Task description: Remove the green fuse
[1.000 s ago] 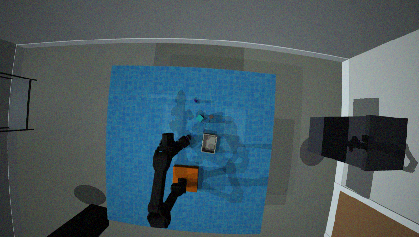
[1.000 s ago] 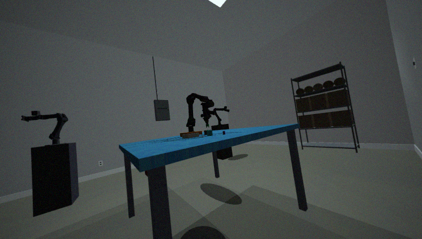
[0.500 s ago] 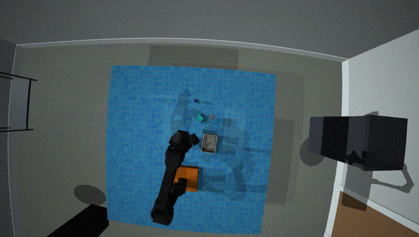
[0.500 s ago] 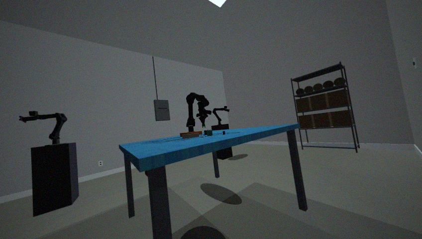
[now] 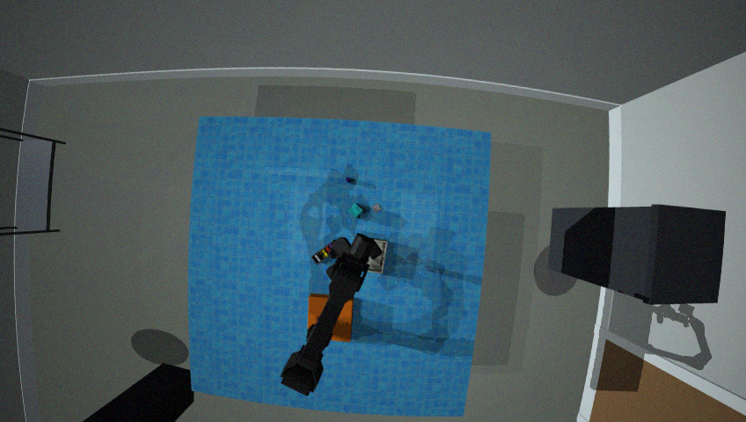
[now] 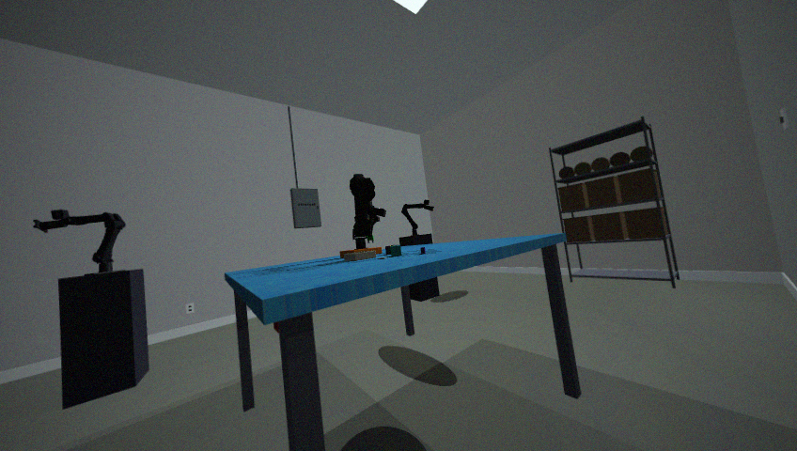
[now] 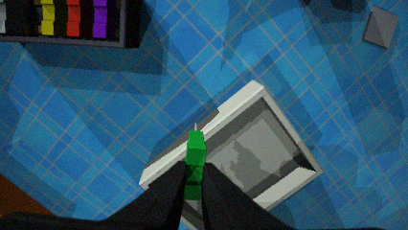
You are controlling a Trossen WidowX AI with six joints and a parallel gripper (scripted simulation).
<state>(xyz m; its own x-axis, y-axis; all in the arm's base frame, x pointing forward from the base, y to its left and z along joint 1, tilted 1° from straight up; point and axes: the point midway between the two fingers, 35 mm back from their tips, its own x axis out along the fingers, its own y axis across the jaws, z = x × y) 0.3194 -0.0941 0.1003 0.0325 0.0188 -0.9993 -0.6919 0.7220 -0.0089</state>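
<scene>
I've got the black end effector [image 7: 193, 184] pinching the small green block-shaped fuse [image 7: 194, 163], upright, hanging over the near-left rim of the shallow grey square tray [image 7: 268, 189]; tray centre lies right.

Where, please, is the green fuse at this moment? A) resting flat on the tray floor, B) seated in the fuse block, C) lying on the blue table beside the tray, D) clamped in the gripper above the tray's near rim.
D: in the wrist view the gripper grips the green fuse over the rim of the tray.
</scene>
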